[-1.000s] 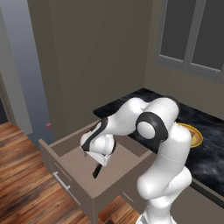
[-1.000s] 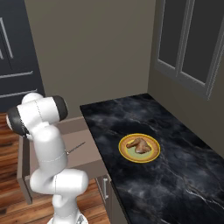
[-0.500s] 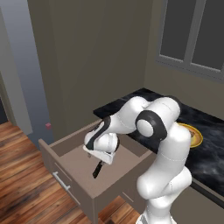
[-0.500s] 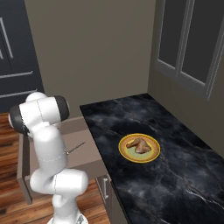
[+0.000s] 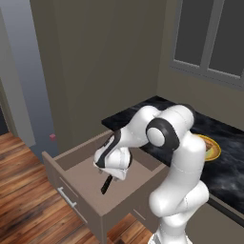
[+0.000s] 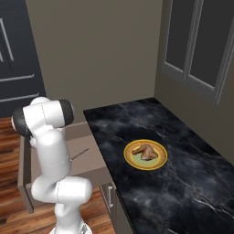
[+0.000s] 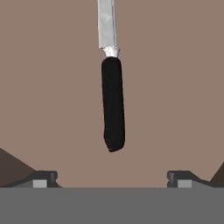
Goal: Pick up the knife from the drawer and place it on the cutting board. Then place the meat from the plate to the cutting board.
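left base view
drawer: one, pulled wide open under the counter's end; we judge it stands open so that our arm can reach down to its floor.
knife: one, lying flat on the drawer floor, its dark handle showing just below our hand.
gripper: one, lowered inside the drawer right over the knife; we judge this to be the approach for the first pick.
counter: one, black marbled, running off to the right behind our arm.
plate: one, yellow-orange, partly hidden behind our arm, well apart from the drawer.

right base view
plate: one, set on the bare counter.
meat: we count one golden-brown cluster on the plate's centre; how many pieces make it up we cannot tell. it waits there, by our reckoning, for the second step.
knife: one thin sliver on the drawer floor, beside our arm.

hand view
knife: one; black handle towards us, silver blade running off the top edge, flat on the brown drawer floor.
fingers: two, spread fully apart, one at each bottom corner with the handle's end centred between them; they touch nothing and hold nothing.
alignment: we judge the hand is squared along the handle so the fingers can shut across its width.

task standing: knife not yet gripped, meat not yet moved.
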